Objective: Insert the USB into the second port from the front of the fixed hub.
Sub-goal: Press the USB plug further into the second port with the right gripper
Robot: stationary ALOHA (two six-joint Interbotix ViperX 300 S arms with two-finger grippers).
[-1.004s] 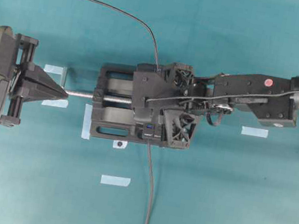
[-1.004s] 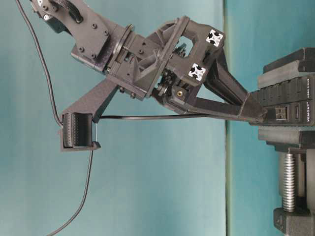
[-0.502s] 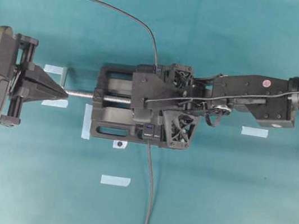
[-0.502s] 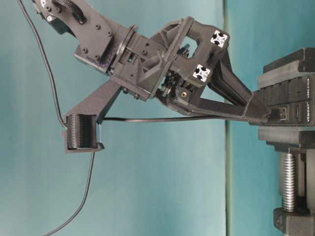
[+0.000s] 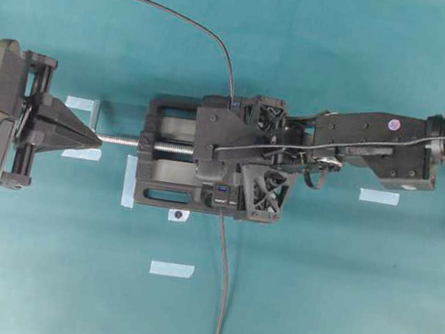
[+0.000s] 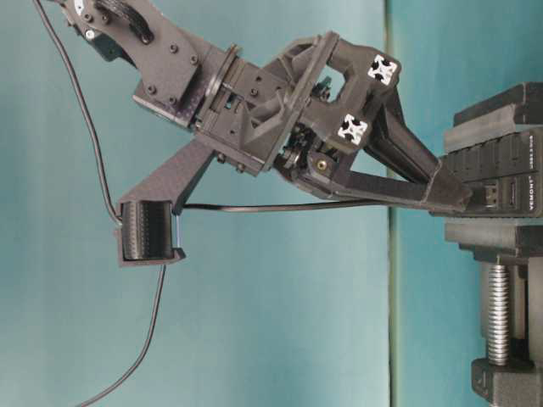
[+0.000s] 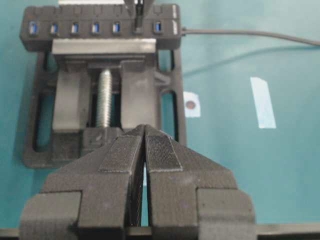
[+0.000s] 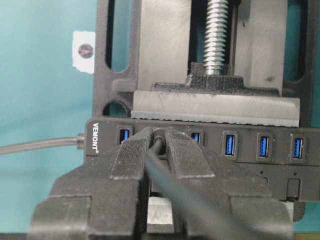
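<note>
pressing usb (image 8: 158, 142) into fixed hub (image 8: 240, 146): right hand (image 8: 159, 136) clamped on plug, tips at second port. next: push straight, then release. left hand (image 7: 145, 145) closed, empty, away.

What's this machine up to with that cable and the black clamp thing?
The right gripper is pinching the USB plug at the end of a thin cable and holding it against the fixed hub, at the second slot from its labelled end. The hub sits clamped in a black vise on the table. The left gripper is shut on nothing and sits back by the vise's screw end.
</note>
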